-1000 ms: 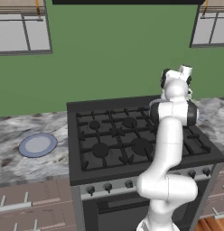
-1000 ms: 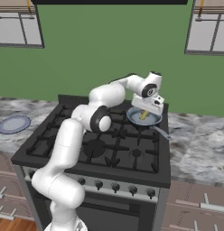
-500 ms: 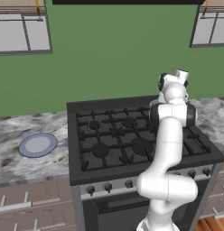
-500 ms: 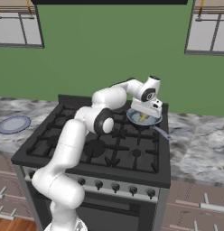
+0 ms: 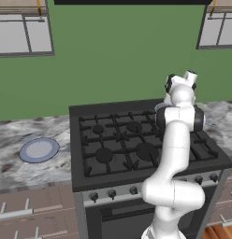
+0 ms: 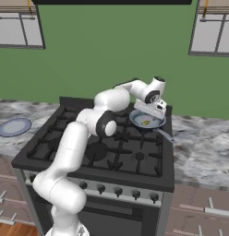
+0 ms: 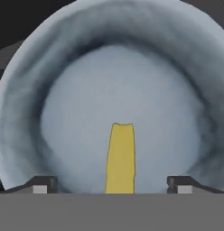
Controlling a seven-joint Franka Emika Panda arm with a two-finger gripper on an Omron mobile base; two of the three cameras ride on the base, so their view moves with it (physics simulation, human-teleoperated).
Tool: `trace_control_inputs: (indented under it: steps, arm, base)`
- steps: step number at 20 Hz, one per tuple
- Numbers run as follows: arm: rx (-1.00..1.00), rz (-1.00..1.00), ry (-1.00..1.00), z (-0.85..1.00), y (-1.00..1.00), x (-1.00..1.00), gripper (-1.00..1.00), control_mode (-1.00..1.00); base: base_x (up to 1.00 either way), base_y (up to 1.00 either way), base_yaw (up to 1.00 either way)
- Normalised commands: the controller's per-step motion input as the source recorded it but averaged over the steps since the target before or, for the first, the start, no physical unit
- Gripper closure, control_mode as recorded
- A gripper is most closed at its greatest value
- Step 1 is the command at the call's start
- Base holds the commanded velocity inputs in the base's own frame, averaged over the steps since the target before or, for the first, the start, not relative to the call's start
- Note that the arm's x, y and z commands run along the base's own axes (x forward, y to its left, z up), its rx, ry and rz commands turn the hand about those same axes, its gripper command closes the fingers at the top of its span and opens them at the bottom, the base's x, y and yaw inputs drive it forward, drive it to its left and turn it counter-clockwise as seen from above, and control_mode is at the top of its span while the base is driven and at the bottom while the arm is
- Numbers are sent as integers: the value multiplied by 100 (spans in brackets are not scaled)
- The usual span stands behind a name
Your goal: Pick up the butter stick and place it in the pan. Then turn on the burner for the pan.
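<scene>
The grey-blue pan sits on the stove's back right grate, and its thin handle points toward the front right. The yellow butter stick lies flat on the pan's floor. In the hand view the butter stick runs up between my two fingertips, which stand wide apart and do not touch it. My gripper is open and hovers just above the pan. The burner under the pan is hidden by it. In the left base view my own arm covers the pan.
The black stove has several burners under cast-iron grates, and a row of knobs runs along its front. A blue-rimmed plate rests on the marble counter to the left. Marble counter lies to the right of the stove.
The hand has lifted very slightly above the pan. The butter stick stays lying in the pan, and the pan has not moved.
</scene>
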Motion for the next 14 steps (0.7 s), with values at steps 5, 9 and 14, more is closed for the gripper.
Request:
trace_control_inputs:
  steps: [5, 9, 14]
  arm:
    - [-5, 0, -19, 10, 49, -56, -100, -100]
    - [-7, 0, -23, 0, 60, -77, -100, -100]
    - [-3, -2, -25, 20, 32, -87, -100, -100]
  base:
    - [0, 0, 0]
    - [0, 0, 0]
    - [0, 0, 0]
